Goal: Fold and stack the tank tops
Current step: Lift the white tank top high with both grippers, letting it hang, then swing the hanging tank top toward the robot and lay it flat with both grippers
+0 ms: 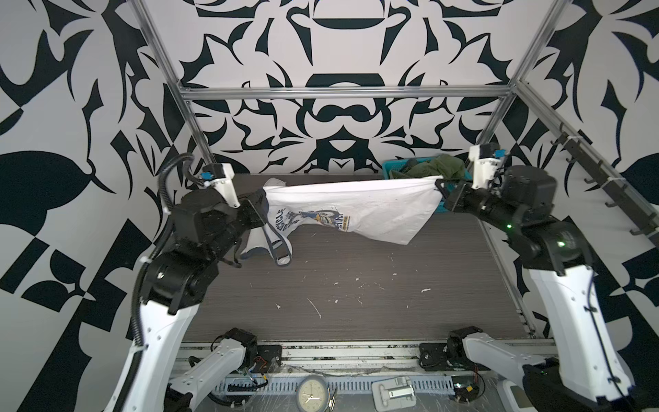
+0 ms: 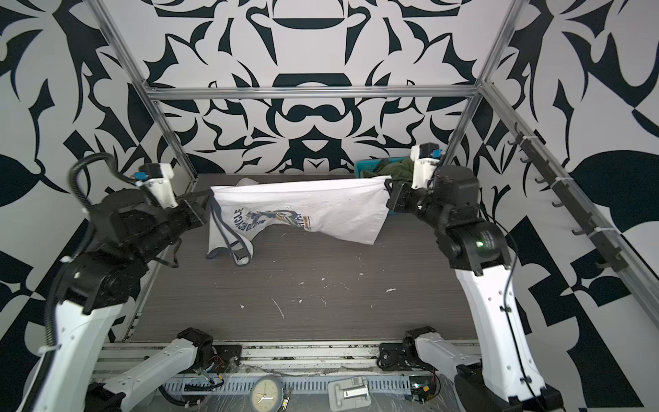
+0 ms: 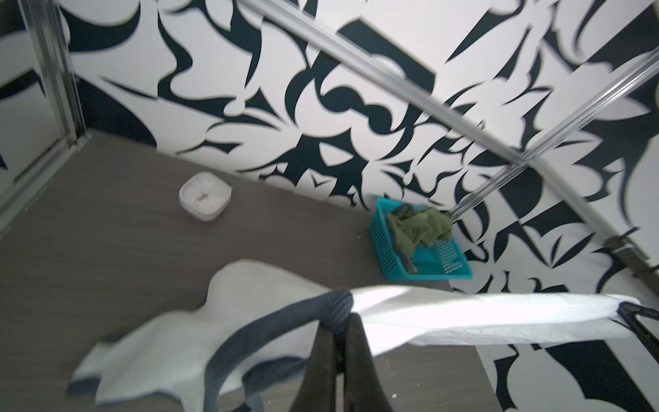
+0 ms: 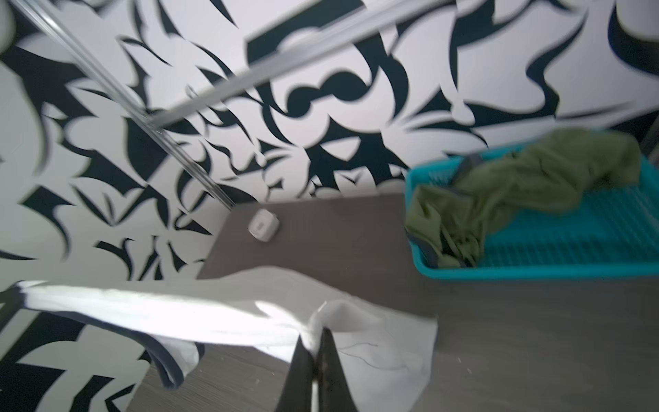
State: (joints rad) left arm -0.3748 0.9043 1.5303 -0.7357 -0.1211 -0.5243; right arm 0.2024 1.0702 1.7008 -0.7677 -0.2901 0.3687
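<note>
Above the dark wood-grain desk, the left hand and right hand pinch shut on the white navy-trimmed cloth tank top, stretching it taut between them, so laying it flat for folding likely comes next.

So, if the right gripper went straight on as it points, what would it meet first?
The white top that the right gripper is shut on lies right at its tips. Past that, probably the table near the clock; depth is unclear.

teal basket: far-right corner | square clock: on table | round clock: front edge
</note>
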